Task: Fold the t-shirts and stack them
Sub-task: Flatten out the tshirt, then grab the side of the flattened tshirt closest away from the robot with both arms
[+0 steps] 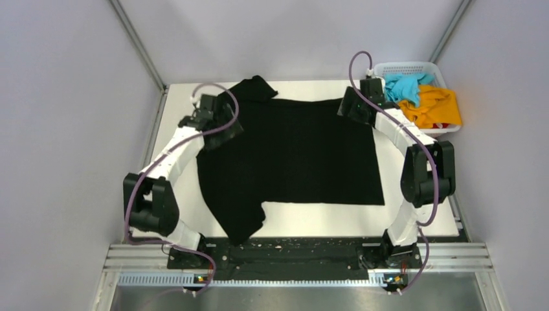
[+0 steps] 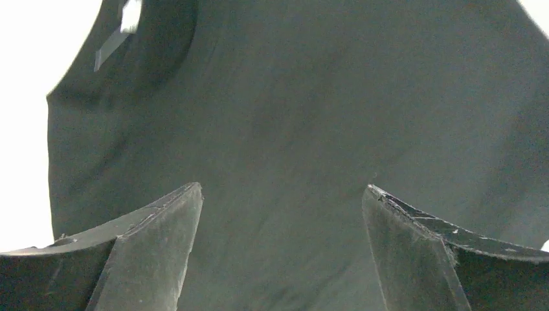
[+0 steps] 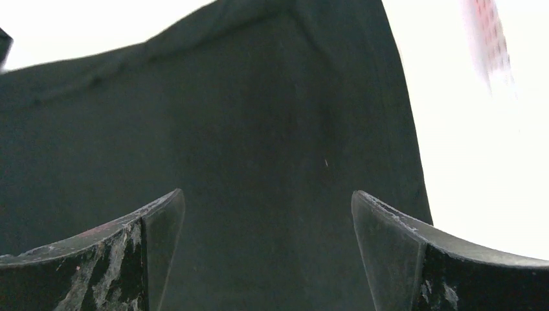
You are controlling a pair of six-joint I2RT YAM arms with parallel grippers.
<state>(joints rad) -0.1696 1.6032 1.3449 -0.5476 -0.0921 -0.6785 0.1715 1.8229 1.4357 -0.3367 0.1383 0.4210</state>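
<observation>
1. Table point(image 1: 414, 217): white top; bare strip along the lower part of the frame, just past my arm bases.

2. Black shirt point(image 1: 291, 155): centre of the frame, spread nearly flat on the table. One sleeve points to the lower centre, the other to the upper centre. In the left wrist view the collar sits at the upper left. I judge it soft, light and limp. It should sag and drag rather than keep its shape, so it is best pinched at an edge or corner with both hands at once.

3. Left gripper point(image 2: 281, 191): over the shirt's upper-left part. Jaws spread wide, holding nothing, fabric showing between the fingers.

4. Right gripper point(image 3: 267, 194): over the shirt's upper-right corner, near its straight edge. Jaws spread wide, empty.

5. Basket point(image 1: 408, 67): white lattice, upper right of the frame. It holds a turquoise shirt point(image 1: 404, 87) and an orange shirt point(image 1: 437, 107), both crumpled and unfolded.
</observation>
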